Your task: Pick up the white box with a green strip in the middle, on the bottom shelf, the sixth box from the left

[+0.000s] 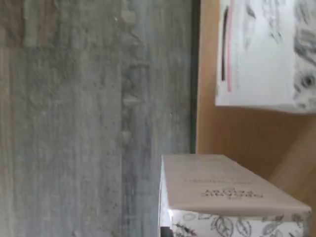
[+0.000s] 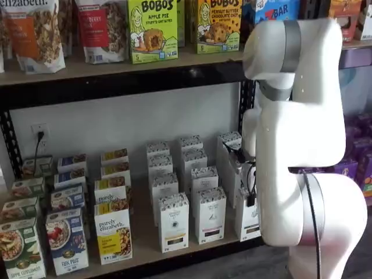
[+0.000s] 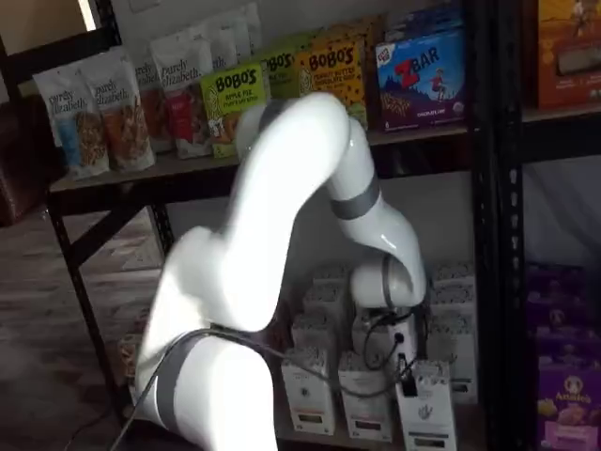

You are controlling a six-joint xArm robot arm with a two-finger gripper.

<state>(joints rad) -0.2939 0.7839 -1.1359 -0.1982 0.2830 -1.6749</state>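
As we read the bottom shelf [image 2: 145, 251] from its left end, we first meet colourful cereal boxes [image 2: 67, 239] and purely elizabeth boxes [image 2: 114, 231], then rows of tall white cartons with speckled tops. The white box [image 2: 246, 218] stands at the front of the rightmost row, near the board's right end, half hidden by the white arm [image 2: 302, 145]. In a shelf view the same box [image 3: 427, 413] shows its dark band, with the arm's wrist just behind and above it. The tool [image 3: 406, 368] hangs there beside a cable; its black fingers are partly open and we see no box pinched between them. The wrist view shows a carton top [image 1: 222, 185] beside the grey floor [image 1: 74, 123].
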